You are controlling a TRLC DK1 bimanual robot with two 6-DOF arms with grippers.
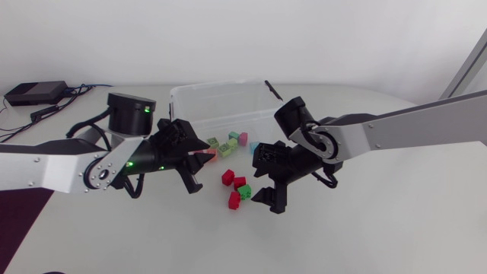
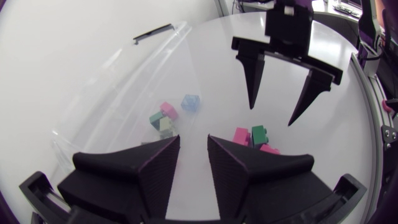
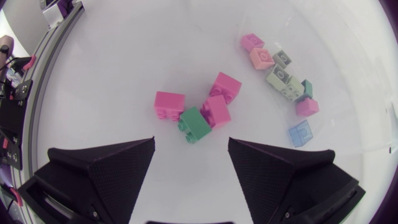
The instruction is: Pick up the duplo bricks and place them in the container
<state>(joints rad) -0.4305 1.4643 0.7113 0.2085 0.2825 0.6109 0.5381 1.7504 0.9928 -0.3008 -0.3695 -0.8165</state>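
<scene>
Two pairs of jaws stand released and empty as I work the rig remotely. My right gripper (image 3: 191,149) hangs spread wide over a loose cluster of three red bricks (image 3: 169,104) and one green brick (image 3: 194,123) on the white table (image 1: 365,228). My left gripper (image 2: 193,142), fingers a little apart, hovers just left of them by the near wall of the clear container (image 1: 183,103), where several pastel bricks (image 1: 228,143) already lie. I judge the bricks light, stiff and slick. The red one at the cluster's edge, taken across its flat side walls below the studs, looks the cleanest hold, since the others crowd together and may skid.
</scene>
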